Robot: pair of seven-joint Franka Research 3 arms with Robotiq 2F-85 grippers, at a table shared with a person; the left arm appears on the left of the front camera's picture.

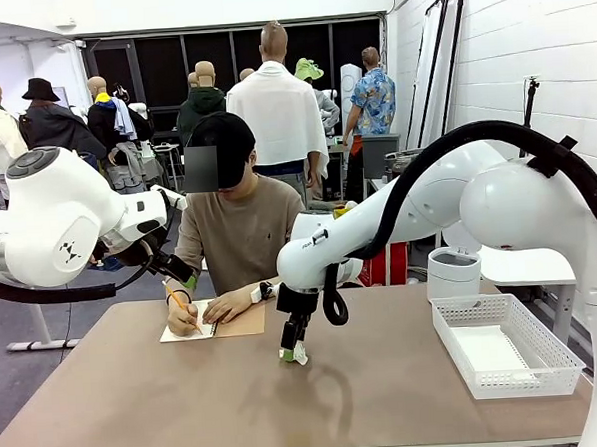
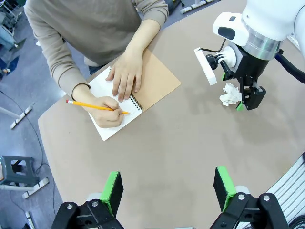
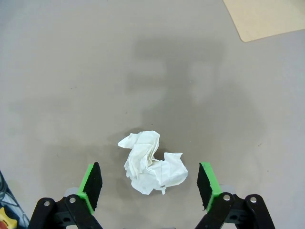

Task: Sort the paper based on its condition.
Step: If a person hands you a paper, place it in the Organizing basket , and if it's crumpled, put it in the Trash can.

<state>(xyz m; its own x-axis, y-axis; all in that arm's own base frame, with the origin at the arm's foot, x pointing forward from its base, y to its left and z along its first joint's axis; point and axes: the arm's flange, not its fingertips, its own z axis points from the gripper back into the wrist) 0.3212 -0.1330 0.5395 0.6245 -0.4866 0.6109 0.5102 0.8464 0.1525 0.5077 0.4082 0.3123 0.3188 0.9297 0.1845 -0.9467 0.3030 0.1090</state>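
Right wrist view: right end effector (image 3: 149, 185) wide open, crumpled paper ball (image 3: 152, 167) straddled on tabletop (image 3: 95, 71); should be lowered straight, closed gently.

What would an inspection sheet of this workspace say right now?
Surface: brown table, flat, no spills seen.
Job's things: one crumpled paper lying near the table's middle.
Clutter: notebook open at the far edge, with one hand of the person pressing on it and the other hand writing with a pencil; white mesh basket at the robot's right.
Tools: right tool open, pads on either side of the crumpled paper with gaps; left tool open, empty, above bare table.
Cables: black cable along the right arm, looped at its wrist, clear of the table.
Surroundings: stool on the floor beside the table.
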